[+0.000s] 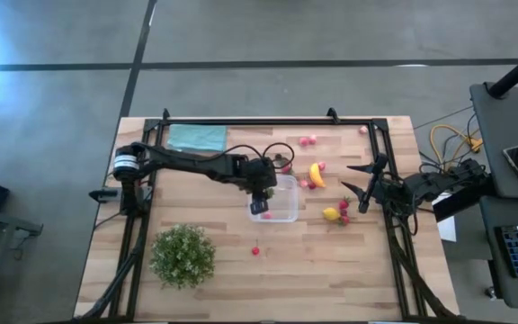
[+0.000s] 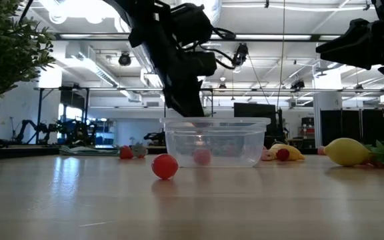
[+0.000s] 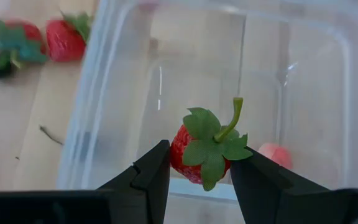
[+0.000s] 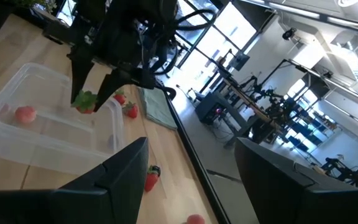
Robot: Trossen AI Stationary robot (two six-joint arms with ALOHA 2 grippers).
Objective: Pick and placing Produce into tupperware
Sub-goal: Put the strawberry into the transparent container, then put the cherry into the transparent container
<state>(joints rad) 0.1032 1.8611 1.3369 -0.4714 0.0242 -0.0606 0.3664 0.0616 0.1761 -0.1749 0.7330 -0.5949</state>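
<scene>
Left claw (image 3: pixel 199 180) grips strawberry (image 3: pixel 205 152) above tupperware (image 3: pixel 104 99) rim; early release could drop it outside. Right claw (image 4: pixel 188 171) idle, spread.

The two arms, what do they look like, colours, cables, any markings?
Both arms are dark, jointed and slim. The left arm has a white band near its base and a black cable looped by its gripper. The right gripper has two tapered black fingers. No other markings are readable.
</scene>
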